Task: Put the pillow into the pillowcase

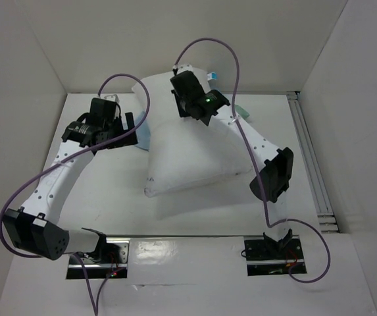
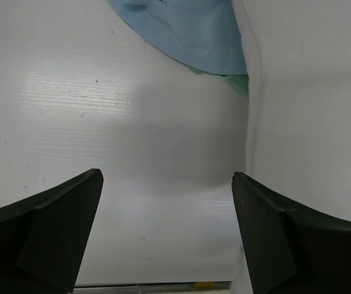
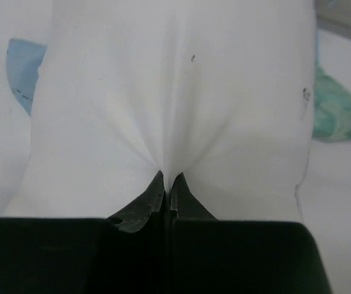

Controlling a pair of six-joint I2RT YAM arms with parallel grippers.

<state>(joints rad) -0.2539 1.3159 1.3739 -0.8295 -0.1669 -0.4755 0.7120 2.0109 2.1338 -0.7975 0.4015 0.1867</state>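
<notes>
The right end effector (image 3: 169, 179) was clenched on a fold of the pillow (image 3: 169, 92), upper centre of the top view, with the pillowcase (image 3: 337, 116) showing past both its sides. The left end effector (image 2: 168, 177) hung released over bare tabletop (image 2: 101, 122) beside the pillow's left edge.

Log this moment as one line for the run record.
right jaws: shut on pillow | left jaws: open, empty, above table beside pillow | pillowcase: under pillow, pillow not inside

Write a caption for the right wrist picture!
The right gripper pinches a fold of the white pillow, with the pillowcase peeking out on both sides.
</notes>
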